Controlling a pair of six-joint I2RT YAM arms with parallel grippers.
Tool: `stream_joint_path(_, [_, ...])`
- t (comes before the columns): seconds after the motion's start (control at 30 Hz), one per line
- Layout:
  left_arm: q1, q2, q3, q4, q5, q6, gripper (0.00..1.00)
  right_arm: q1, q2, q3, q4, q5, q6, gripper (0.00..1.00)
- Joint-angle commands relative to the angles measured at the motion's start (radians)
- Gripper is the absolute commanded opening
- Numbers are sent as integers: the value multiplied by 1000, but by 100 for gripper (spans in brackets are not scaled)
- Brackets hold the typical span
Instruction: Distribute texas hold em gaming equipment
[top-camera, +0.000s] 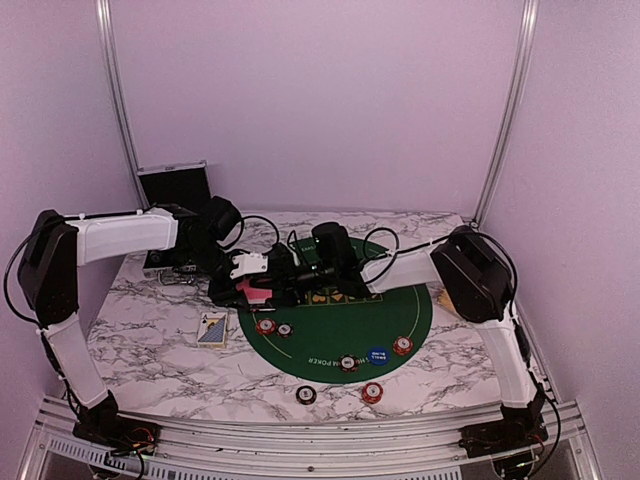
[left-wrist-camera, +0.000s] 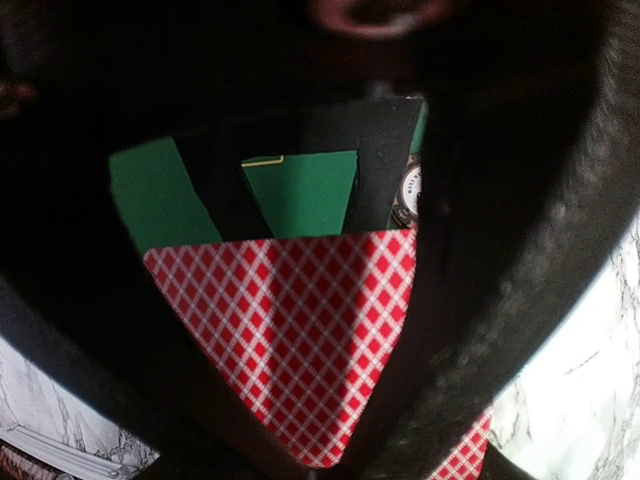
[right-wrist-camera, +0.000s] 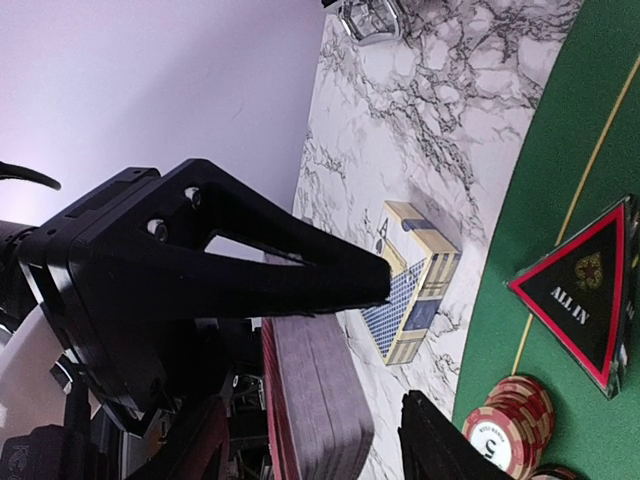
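Over the veined marble tabletop (top-camera: 150, 350), left jaws pinch a lattice-backed card deck (left-wrist-camera: 290, 340); right jaws spread.

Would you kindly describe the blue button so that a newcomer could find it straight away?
Start at the round green mat on the marble table. Near its front edge, the blue button lies between two dark-red chips. It alone is blue.

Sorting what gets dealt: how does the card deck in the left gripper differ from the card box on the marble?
The deck shows red-and-white lattice; the box is cream with blue lattice. The deck is clamped in the left gripper; the box lies flat, untouched. Both are diamond-patterned.
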Motion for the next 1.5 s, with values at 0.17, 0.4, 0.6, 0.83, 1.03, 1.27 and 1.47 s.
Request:
stream_joint_path(0.17, [16, -36, -4, -15, 2, -13, 20, -14, -42, -18, 2, 3, -24, 49])
stream_joint_path(0.4, [21, -44, -4, -14, 6, -19, 19, -18, -57, -39, -25, 8, -49, 46])
stream_joint_path(0.6, [24, -40, -9, -14, 2, -24, 19, -19, -90, -49, -46, 16, -75, 45])
stream_joint_path(0.83, [26, -43, -5, -15, 2, -28, 18, -22, -110, -51, -74, 20, -97, 41])
stream_joint_path(1.03, [27, -45, -10, -14, 1, -29, 17, -25, -129, -54, -117, 29, -125, 30])
stream_joint_path(1.27, [27, -47, -5, -15, 2, -32, 16, -26, -129, -51, -165, 38, -157, 26])
stream_joint_path(1.47, [27, -54, -5, -15, 9, -34, 16, -30, -125, -50, -173, 42, -160, 29])
